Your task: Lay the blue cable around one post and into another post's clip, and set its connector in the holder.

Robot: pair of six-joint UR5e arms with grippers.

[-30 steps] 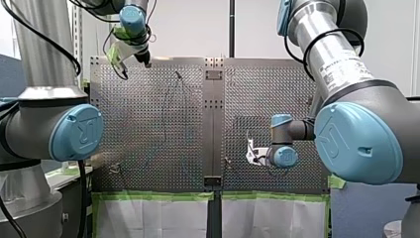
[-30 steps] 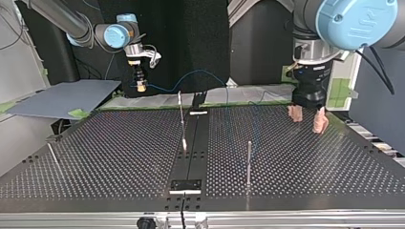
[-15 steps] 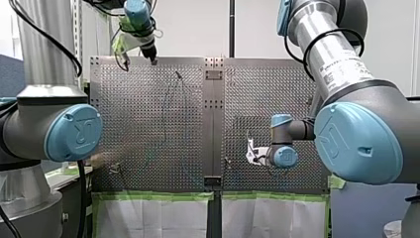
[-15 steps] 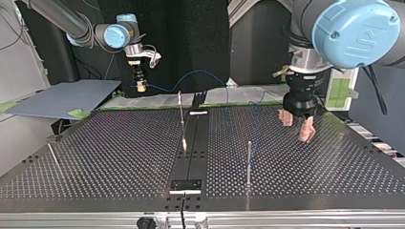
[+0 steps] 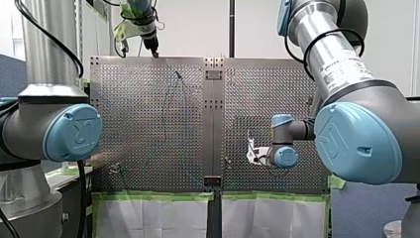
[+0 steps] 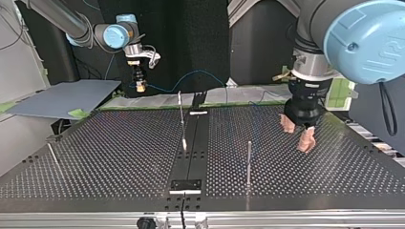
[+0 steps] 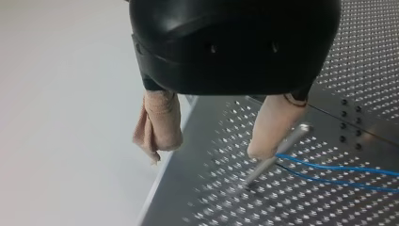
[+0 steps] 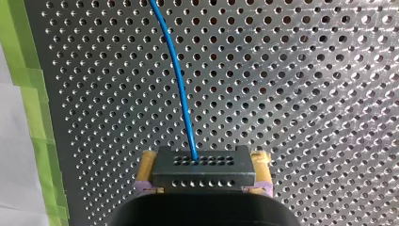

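The blue cable (image 6: 200,72) arcs from my right gripper (image 6: 140,87), held above the table's far edge at the top view's left, down onto the perforated table (image 6: 310,181). In the right wrist view that gripper (image 8: 202,188) is shut on the black connector (image 8: 202,165), yellow pads (image 8: 146,165) on both sides and the cable (image 8: 176,70) running ahead. My left gripper (image 6: 298,134) hangs open over the table at the top view's right. In its wrist view the beige pads (image 7: 157,123) stand apart with nothing between them, one beside a thin metal post (image 7: 277,155) and two cable strands (image 7: 339,175).
Posts stand on the table in the top view: one near the middle (image 6: 249,162), a tilted one by the centre strip (image 6: 181,114), one at the left (image 6: 52,155). A black holder block (image 6: 186,185) sits on the strip's near end. Green tape (image 5: 158,196) lines the table edge.
My left gripper has swung and moved toward the top view's left and nearer the middle post, still open. The right gripper has kept still with the connector.
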